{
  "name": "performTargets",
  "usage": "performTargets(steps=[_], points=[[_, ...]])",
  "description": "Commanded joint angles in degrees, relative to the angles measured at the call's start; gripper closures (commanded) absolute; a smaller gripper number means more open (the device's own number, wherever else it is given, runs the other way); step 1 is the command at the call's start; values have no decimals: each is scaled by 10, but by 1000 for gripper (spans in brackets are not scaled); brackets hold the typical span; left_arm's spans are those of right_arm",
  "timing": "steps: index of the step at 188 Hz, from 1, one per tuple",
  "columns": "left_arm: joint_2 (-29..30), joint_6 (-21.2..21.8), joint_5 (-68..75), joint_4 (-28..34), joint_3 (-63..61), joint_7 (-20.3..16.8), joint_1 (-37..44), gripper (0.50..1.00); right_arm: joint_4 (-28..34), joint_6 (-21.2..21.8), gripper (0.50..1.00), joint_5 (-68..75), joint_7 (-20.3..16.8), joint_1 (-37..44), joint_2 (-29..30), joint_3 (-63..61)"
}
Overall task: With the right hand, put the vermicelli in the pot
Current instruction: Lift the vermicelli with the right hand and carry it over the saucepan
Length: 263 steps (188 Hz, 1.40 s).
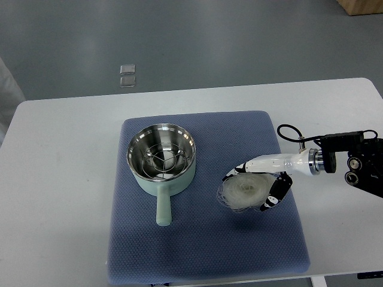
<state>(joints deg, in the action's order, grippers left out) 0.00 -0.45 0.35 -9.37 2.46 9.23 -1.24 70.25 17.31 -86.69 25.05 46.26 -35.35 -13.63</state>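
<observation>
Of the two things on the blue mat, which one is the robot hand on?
The vermicelli nest, right of the pot; the right robot hand curls around it.

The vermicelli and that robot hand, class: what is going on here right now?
The robot's right hand reaches in from the right, its fingers curled around the vermicelli, a pale nest on the blue mat. The pot stands to its left with only a wire rack inside. No left hand is visible.
</observation>
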Motion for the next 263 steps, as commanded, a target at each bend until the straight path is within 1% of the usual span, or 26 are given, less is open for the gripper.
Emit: performTargets(steps=[1, 8, 21, 32, 52, 56, 61, 62, 63, 64, 65, 70, 71, 78, 79, 82, 85, 94, 105, 158, 197, 241, 263], points=[[0, 0, 0, 0, 0, 0, 0, 500, -1, -6, 646, 0, 0, 0, 0, -1], [0, 0, 0, 0, 0, 0, 0, 500, -1, -10, 666, 0, 0, 0, 0, -2], [0, 0, 0, 1, 0, 0, 0, 500, -1, -10, 671, 1, 0, -1, 1, -1], [0, 0, 0, 0, 0, 0, 0, 500, -1, -10, 689, 1, 0, -2, 1, -2], [0, -1, 0, 1, 0, 0, 0, 500, -1, -10, 705, 0, 0, -5, 2, -2], [0, 0, 0, 1, 0, 0, 0, 500, -1, -10, 718, 0, 0, -5, 2, -1], [0, 0, 0, 0, 0, 0, 0, 500, -1, -10, 754, 0, 0, -5, 2, -1], [0, 0, 0, 0, 0, 0, 0, 500, -1, -10, 754, 0, 0, -5, 2, -1], [0, -1, 0, 0, 0, 0, 0, 500, -1, -10, 766, 0, 0, -5, 3, -1], [0, -1, 0, 0, 0, 0, 0, 500, -1, -10, 767, 0, 0, -5, 3, -1], [0, 0, 0, 0, 0, 0, 0, 500, -1, -10, 779, -1, 0, -5, 3, -1], [0, 0, 0, 1, 0, 0, 0, 500, -1, -10, 797, -1, 0, -5, 3, -1], [0, 0, 0, 1, 0, 0, 0, 500, -1, -10, 809, -1, 0, -5, 3, -1], [0, 0, 0, 0, 0, 0, 0, 500, -1, -10, 844, -1, 0, -5, 3, -1], [0, -1, 0, 0, 0, 0, 0, 500, -2, -10, 856, -1, 0, -5, 3, -1], [0, 0, 0, 0, 0, 0, 0, 500, -2, -10, 865, -1, 0, -6, 3, -1], [0, 0, 0, 0, 0, 0, 0, 500, -2, -10, 883, -1, 0, -6, 3, -1], [0, 0, 0, 0, 0, 0, 0, 500, -1, -10, 887, -1, 0, -6, 3, -1], [0, 0, 0, 0, 0, 0, 0, 500, -1, -11, 918, -1, 0, -6, 3, -2], [0, 0, 0, 1, 0, 0, 0, 500, -1, -19, 914, 9, 2, 1, -3, -18], [0, 0, 0, 0, 0, 0, 0, 500, -1, -6, 904, 12, 5, 10, -5, -68], [0, 0, 0, 1, 0, 0, 0, 500, -1, -5, 895, 13, 5, 60, -7, -72], [0, 0, 0, 1, 0, 0, 0, 500, -2, 9, 891, 36, 4, 99, -5, -71]])
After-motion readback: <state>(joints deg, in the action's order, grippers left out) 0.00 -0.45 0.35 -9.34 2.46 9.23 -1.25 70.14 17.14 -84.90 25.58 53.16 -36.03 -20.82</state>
